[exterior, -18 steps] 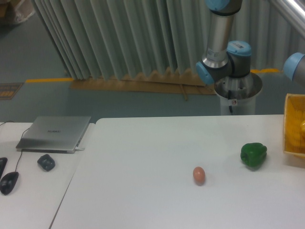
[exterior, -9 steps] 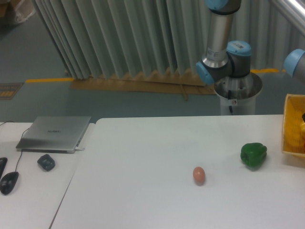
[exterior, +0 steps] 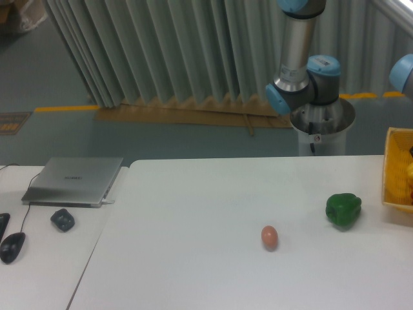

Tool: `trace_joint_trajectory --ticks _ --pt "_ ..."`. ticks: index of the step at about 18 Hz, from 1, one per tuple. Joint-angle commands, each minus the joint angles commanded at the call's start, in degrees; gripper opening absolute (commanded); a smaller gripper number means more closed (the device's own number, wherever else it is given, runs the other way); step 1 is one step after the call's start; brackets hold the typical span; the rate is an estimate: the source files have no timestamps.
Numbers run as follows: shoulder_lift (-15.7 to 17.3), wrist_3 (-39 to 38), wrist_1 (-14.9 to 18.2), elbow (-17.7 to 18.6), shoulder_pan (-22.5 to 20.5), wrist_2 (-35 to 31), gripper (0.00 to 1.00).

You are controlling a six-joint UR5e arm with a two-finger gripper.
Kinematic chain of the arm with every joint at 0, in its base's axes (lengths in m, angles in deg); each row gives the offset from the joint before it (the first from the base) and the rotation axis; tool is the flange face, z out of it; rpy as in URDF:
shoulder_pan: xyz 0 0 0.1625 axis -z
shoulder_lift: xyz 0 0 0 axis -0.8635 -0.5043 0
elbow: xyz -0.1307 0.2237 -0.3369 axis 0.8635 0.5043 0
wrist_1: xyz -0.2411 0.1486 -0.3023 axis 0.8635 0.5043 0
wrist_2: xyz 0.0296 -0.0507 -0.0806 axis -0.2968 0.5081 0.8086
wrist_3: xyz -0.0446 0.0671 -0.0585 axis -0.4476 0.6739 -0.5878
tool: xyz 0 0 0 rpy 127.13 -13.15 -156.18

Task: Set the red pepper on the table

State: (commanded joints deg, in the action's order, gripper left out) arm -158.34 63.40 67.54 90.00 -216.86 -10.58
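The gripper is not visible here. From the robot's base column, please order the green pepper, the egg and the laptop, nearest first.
1. green pepper, on the right side of the table.
2. egg, right of the middle.
3. laptop, on the left desk.

A white table [exterior: 193, 213] carries a green bell pepper [exterior: 342, 210] toward the right and a small pinkish-brown egg [exterior: 270, 237] well apart to its left. A yellow basket [exterior: 395, 169] sits at the right edge. On the adjoining desk [exterior: 39, 258] lie a closed grey laptop [exterior: 74, 181] and a black mouse [exterior: 12, 247]. The robot arm [exterior: 303, 71] rises behind the table.
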Motion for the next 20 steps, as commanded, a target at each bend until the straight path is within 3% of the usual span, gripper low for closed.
trace_joint_trajectory --ticks 10,20 --pt "-0.4 -0.1 -4.3 2.7 -0.4 0.3 1.0" --pt "-0.4 -0.3 -5.6 4.6 -0.4 0.1 1.0"
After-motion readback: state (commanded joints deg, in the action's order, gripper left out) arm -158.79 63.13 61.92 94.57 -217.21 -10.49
